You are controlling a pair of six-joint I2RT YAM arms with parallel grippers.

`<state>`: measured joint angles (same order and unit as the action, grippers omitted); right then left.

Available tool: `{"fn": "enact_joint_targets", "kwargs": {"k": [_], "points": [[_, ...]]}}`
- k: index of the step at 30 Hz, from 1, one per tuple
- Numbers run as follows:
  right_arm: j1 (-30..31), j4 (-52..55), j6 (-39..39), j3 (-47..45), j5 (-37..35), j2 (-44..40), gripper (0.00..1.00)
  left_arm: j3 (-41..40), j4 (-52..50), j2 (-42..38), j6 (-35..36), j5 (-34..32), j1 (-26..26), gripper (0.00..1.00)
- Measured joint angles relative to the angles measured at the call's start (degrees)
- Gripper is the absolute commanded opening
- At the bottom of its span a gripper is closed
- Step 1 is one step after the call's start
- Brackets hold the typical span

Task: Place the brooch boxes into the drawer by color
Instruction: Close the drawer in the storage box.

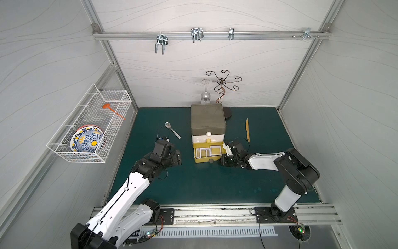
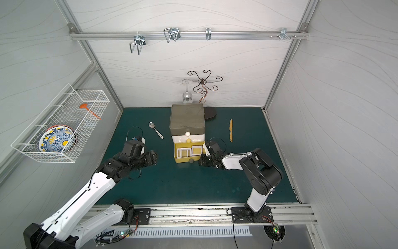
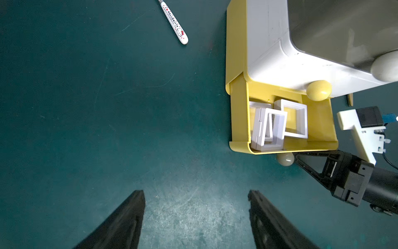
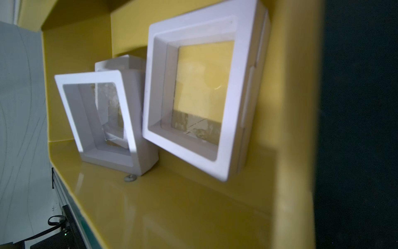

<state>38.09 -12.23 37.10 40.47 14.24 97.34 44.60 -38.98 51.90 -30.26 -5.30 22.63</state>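
The drawer [image 1: 207, 120] stands mid-table with its yellow bottom tier [image 1: 201, 160] pulled out. White brooch boxes lie inside: one flat [image 3: 295, 120], one tilted on edge [image 3: 269, 129], a third partly hidden behind them [image 4: 120, 62]. My right gripper [image 1: 219, 161] is low on the mat, shut, its tips [image 3: 298, 155] against the yellow tier's front beside the grey knob [image 3: 285, 159]; nothing shows between the fingers. My left gripper [image 3: 196, 191] hovers open and empty over bare mat, left of the drawer [image 1: 177, 158].
A spoon [image 1: 172, 130] lies left of the drawer and a wooden knife [image 1: 247, 130] to its right. Behind the drawer are a wine glass [image 1: 205, 94] and a scrolled metal stand [image 1: 221, 86]. A wire basket with plates [image 1: 90, 127] hangs on the left wall.
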Motion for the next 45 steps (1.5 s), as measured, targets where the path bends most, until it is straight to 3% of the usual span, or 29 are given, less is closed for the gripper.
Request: {"fn": "enact_joint_targets", "kwargs": {"k": [14,45], "points": [[-2.3,0.5,0.0,3.4,-2.1,0.0,0.0,-0.4,1.2,0.0,0.0,0.5,0.0,0.8],[-3.1,-18.0,9.2,3.6,-9.3,4.6,0.03,-1.5,2.0,-0.9,-1.5,0.2,0.0,0.8]]}}
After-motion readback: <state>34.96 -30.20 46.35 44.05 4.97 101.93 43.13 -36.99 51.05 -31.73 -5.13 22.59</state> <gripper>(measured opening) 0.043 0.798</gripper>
